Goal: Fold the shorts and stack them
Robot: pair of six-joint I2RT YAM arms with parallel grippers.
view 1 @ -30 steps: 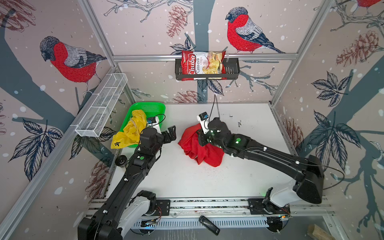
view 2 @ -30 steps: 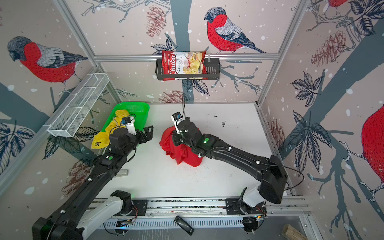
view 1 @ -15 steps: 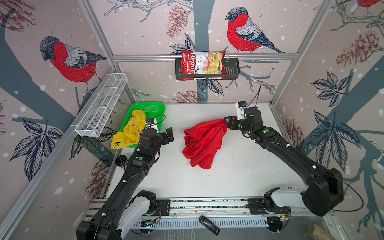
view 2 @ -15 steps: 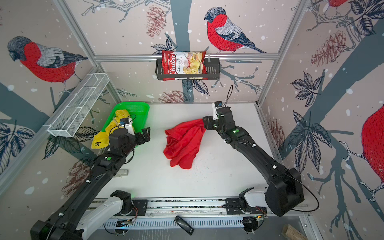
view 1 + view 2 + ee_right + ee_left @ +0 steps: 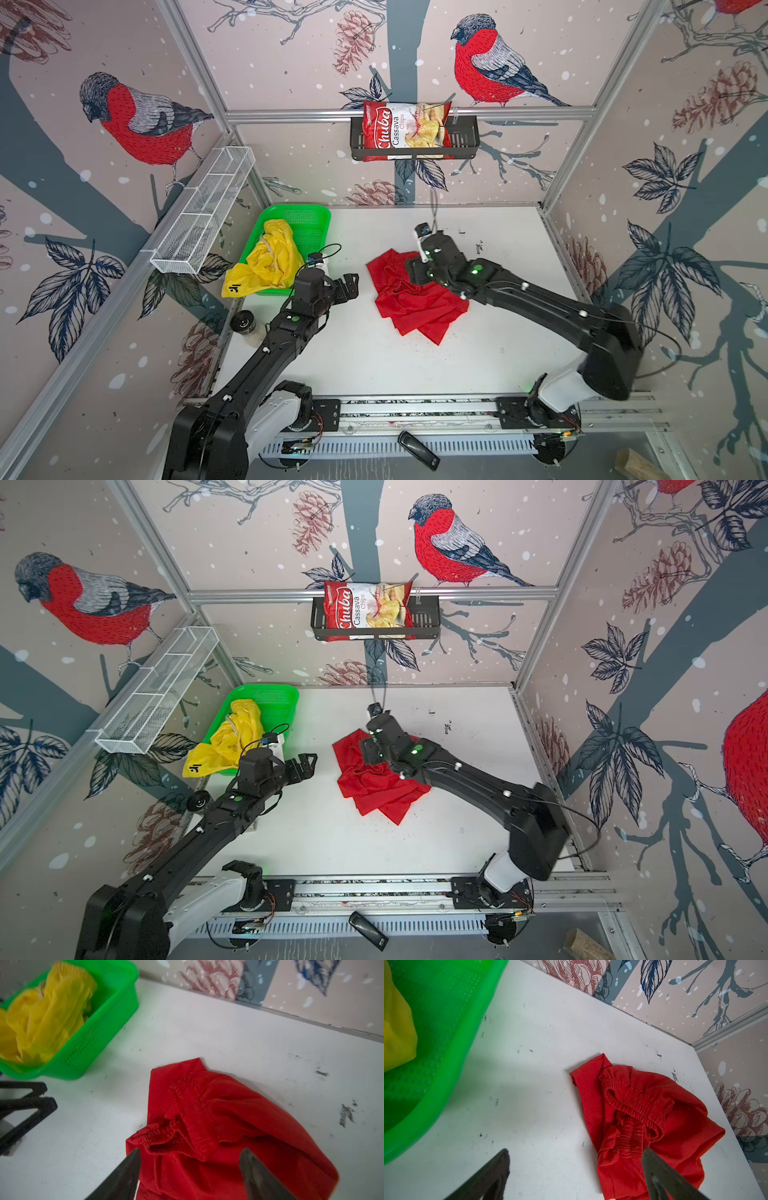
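Red shorts [image 5: 419, 307] [image 5: 374, 789] are being left crumpled and unfolded on the white table [image 5: 374, 361], roughly mid-table, with the elastic waistband bunched up and facing both wrist cameras

Right gripper [image 5: 190, 1159] [image 5: 409, 270] is being held over the back part of the red shorts, jaws apart and nothing being clamped. In the right wrist view the waistband fold is being framed between the two fingertips [image 5: 133, 1159]; whether cloth is being touched cannot be told

Left gripper [image 5: 576, 1153] [image 5: 349, 282] is being held over bare table between the green basket [image 5: 307, 212] and the red shorts, jaws spread wide and nothing being gripped. In both top views a strip of table is being shown between it and the red cloth

Yellow shorts [image 5: 270, 262] [image 5: 47, 1012] are being carried in the green basket at the back-left corner of the table. They are unfolded, with one leg being draped over the near rim and a black mark showing on the hanging part

No stack is being formed: the two pairs are being kept well apart

Chips bag [image 5: 405, 124] is being held in the black rack [image 5: 465, 143] on the back wall
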